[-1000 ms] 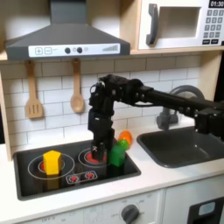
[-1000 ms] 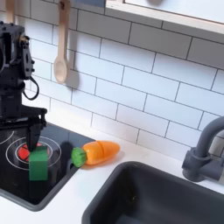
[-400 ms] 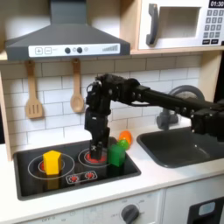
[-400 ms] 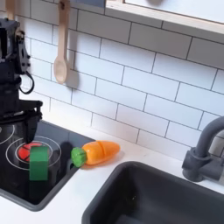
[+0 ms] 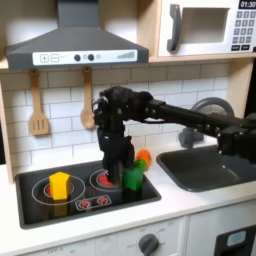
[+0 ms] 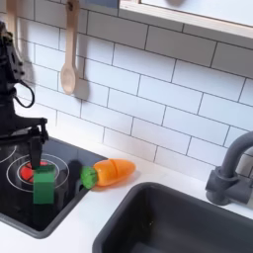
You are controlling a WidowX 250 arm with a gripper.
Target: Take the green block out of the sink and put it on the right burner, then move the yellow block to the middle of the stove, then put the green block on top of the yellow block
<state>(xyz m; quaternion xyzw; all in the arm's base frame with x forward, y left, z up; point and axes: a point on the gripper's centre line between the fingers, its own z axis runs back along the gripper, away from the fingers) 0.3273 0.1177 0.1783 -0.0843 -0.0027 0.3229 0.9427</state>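
Green block (image 5: 133,178) sits on the stove (image 5: 40,211) at the edge of the burner on the first exterior view's right, so it's out of the sink (image 5: 215,172); in the second exterior view it stands on the ring's near side (image 6: 43,185). Looks like step one is done or nearly so.

Hand (image 5: 117,166) hangs just above and behind the block, fingers pointing down. In the second exterior view its dark fingertips (image 6: 32,155) sit over the ring's red centre, block in front of them and not between them. I read that as fingers apart and empty, a release posture, but the gap itself is hard to make out.

Yellow block (image 5: 59,184) stands upright on the burner on the first exterior view's left, well apart from the green one. My guess: it's next, to the stove's middle.

Containers: sink basin looks bare in both exterior views, nothing in it that I can see. Orange-and-green toy (image 6: 109,173) lies on its side on the worktop (image 6: 109,212) between stove and sink, just beside the stove's edge, close enough to the green block to be a snag risk.
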